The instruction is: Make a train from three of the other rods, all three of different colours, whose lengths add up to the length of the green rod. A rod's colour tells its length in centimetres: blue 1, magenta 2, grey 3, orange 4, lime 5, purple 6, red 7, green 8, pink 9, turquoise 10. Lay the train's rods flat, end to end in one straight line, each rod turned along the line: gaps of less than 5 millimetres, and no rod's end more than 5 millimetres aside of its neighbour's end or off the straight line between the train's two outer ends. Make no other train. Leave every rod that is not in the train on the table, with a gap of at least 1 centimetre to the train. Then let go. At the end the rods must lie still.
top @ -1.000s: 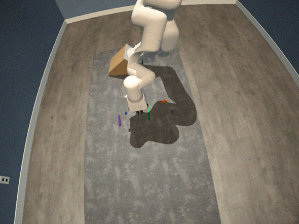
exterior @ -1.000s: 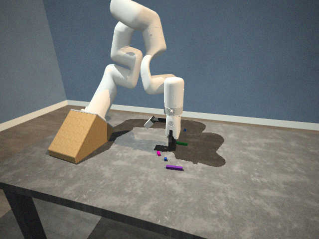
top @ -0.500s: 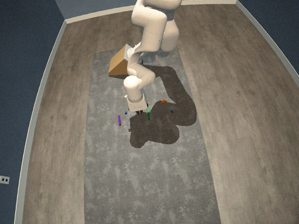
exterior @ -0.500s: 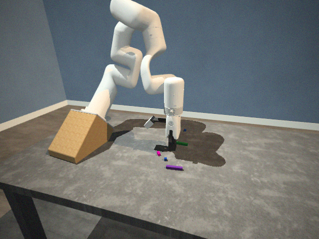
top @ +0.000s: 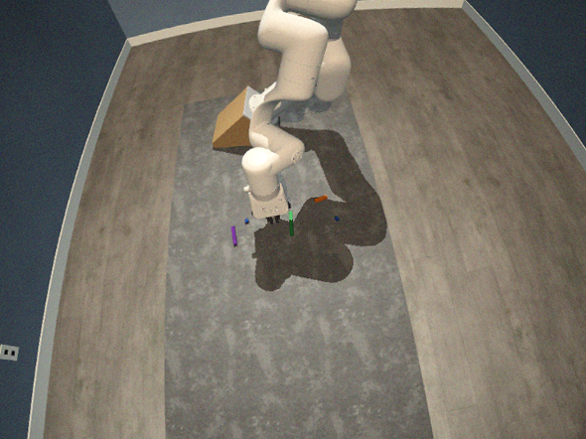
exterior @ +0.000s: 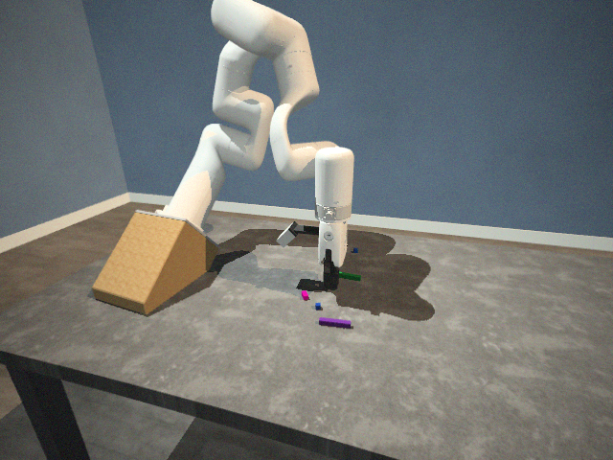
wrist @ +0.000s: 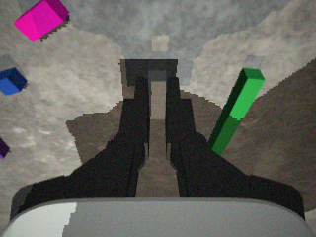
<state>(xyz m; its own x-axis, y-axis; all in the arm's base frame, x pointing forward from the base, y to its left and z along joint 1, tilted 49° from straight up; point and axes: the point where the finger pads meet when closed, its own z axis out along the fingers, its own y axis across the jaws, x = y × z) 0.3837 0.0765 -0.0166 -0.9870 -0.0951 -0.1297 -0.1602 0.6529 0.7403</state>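
Note:
My gripper (top: 273,220) (exterior: 330,287) (wrist: 157,95) points down, low at the table, its fingers close together on what looks like a grey rod (wrist: 158,101), partly hidden by them. The green rod (top: 290,226) (exterior: 351,276) (wrist: 244,99) lies just to the right in the wrist view. An orange rod (top: 321,199) lies beyond it in the top view, near one blue rod (top: 336,218) (exterior: 355,250). Another blue rod (top: 246,220) (exterior: 317,306) (wrist: 12,82) lies on the gripper's other side, near a magenta rod (exterior: 305,295) (wrist: 40,21).
A purple rod (top: 234,236) (exterior: 334,322) lies outermost on the side of the magenta rod. The arm's wooden wedge base (top: 232,131) (exterior: 143,262) stands at the back of the table (top: 292,366) (exterior: 445,386). The arm's shadow covers the green rod partly.

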